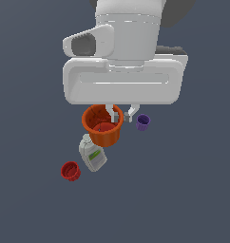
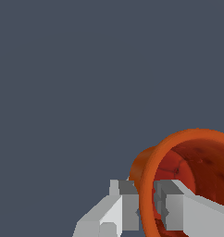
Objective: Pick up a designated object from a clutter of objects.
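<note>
The orange cup (image 1: 103, 125) sits directly under the white hand of the arm, mouth up and open toward the exterior camera, its rim round and its wall tapering to a narrower base. The claw (image 1: 122, 114) straddles the cup's rim on the side toward the exterior view's right: one finger (image 1: 110, 114) reaches down inside the mouth, the other hangs just outside the wall. In the wrist view the same rim (image 2: 148, 194) runs between the two grey finger pads (image 2: 130, 203), which stand narrow and close against it on either side. The claw is pinched on the cup wall. Whether the cup rests on the floor or is raised cannot be told.

The grey bottle (image 1: 91, 154) with a green label lies tilted just beside the cup's base, toward the exterior view's lower left; touching or barely apart cannot be told. The purple cup (image 1: 143, 122) stands near, on the exterior view's right, apart from the outer finger. The red cup (image 1: 70, 171) lies well apart, beyond the bottle.

The floor (image 1: 183, 199) is flat, plain slate grey, with wide open room on every side of the cluster. The orange cup's inside shows darker, mottled red.
</note>
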`<state>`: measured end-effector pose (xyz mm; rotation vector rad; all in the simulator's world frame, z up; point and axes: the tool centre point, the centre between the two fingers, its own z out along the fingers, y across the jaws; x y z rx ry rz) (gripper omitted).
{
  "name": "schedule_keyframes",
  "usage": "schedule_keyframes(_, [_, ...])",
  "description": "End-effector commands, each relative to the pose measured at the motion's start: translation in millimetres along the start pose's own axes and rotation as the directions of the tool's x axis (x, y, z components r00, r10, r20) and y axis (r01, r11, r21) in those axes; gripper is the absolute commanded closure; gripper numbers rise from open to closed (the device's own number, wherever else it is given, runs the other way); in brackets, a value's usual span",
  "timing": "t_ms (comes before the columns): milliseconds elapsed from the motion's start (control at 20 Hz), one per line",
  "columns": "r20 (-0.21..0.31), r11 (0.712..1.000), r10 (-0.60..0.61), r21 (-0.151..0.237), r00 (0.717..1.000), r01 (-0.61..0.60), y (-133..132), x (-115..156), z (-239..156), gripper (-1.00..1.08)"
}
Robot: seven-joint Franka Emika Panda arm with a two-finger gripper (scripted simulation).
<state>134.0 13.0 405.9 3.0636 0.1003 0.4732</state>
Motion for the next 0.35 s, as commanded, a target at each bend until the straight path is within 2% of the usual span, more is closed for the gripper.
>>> schedule_keyframes(0, [-0.002,1.000,0.000,-0.001,1.000,0.000,2.4,2.9,-3.4,1.08])
schedule_keyframes(300, [-0.002,1.000,0.000,-0.001,1.000,0.000,1.2,2.6,-2.3,1.08])
